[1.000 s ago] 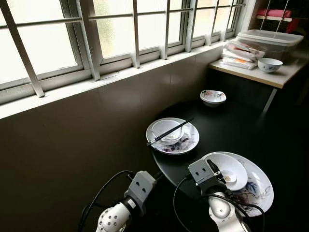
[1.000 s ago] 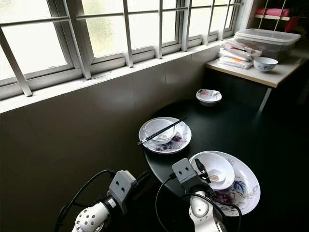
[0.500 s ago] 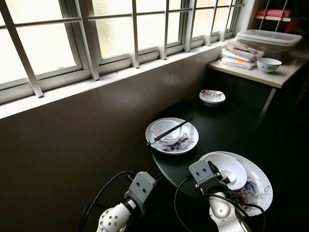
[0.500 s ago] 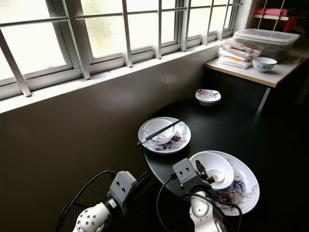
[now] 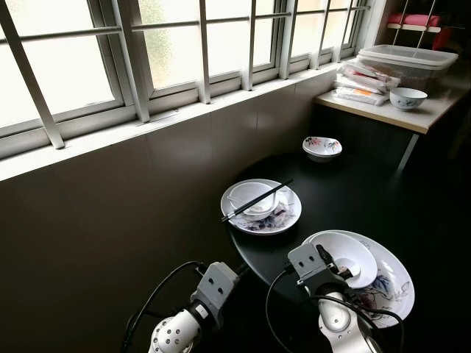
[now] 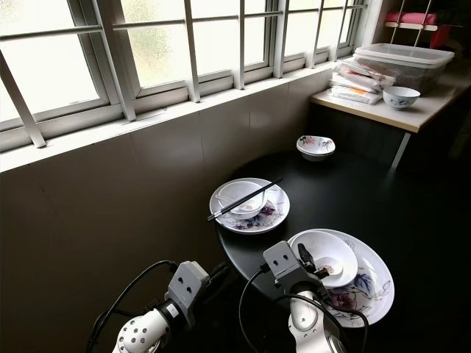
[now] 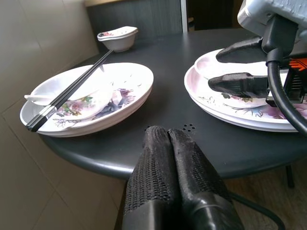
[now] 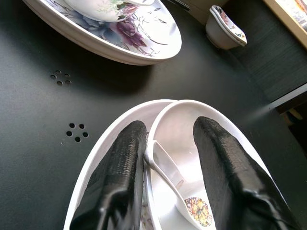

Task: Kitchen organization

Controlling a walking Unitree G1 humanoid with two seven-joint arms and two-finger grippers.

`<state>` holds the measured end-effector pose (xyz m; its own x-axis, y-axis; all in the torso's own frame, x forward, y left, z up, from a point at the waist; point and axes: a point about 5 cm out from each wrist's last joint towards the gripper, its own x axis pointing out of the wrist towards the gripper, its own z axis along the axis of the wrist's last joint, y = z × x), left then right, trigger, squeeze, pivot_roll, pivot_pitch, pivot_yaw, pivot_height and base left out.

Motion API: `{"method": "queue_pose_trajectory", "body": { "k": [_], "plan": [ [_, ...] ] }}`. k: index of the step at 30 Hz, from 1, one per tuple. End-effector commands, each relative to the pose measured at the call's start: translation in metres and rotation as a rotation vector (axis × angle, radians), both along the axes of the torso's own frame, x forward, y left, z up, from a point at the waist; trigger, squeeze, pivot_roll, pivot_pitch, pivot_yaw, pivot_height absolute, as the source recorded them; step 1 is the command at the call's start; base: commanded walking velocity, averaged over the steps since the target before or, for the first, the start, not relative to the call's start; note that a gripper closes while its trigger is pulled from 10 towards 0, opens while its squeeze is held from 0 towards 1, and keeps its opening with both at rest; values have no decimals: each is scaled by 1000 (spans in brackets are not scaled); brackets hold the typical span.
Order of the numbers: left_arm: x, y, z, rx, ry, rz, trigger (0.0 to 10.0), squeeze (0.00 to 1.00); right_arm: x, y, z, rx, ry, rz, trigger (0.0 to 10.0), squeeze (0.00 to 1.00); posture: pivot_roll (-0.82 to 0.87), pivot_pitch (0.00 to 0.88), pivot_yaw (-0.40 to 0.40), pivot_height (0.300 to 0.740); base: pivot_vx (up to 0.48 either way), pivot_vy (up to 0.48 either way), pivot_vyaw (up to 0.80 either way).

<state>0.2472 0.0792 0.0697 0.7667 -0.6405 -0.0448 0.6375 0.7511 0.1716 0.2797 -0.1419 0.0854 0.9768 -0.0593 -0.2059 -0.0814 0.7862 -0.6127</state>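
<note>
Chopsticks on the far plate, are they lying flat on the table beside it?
No, the black chopsticks rest across the bowl on the floral plate, their tips pointing toward the small bowl farther back.

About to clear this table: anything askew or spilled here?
No spill. The chopsticks lie slantwise across the bowl on the far plate, one end overhanging. The near bowl sits off-centre on its plate, spoon inside.

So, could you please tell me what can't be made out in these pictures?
- Clear lidded tub, head views: contents too small and far.
- Large floral plate, right wrist view: pattern covered by the bowl and the right gripper's fingers.
- Black table, left wrist view: near edge hidden behind the left gripper.
</note>
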Motion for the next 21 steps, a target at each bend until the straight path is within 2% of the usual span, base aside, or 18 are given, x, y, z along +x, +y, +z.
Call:
{"method": "queue_pose_trajectory", "body": {
  "k": [1,10,21],
  "plan": [
    [0,-1,0,12,-8,-7,10000,0,2,3,10,-10,-54,28,10000,0,13,0,-34,740,0,0,0],
    [0,-2,-1,10,-5,-6,10000,0,1,5,12,-34,-71,48,10000,0,14,0,-38,740,0,0,0],
    [0,-3,-3,12,5,-6,10000,0,0,-3,9,-71,-49,22,10000,0,6,0,-39,740,0,0,0]
  ]
}}
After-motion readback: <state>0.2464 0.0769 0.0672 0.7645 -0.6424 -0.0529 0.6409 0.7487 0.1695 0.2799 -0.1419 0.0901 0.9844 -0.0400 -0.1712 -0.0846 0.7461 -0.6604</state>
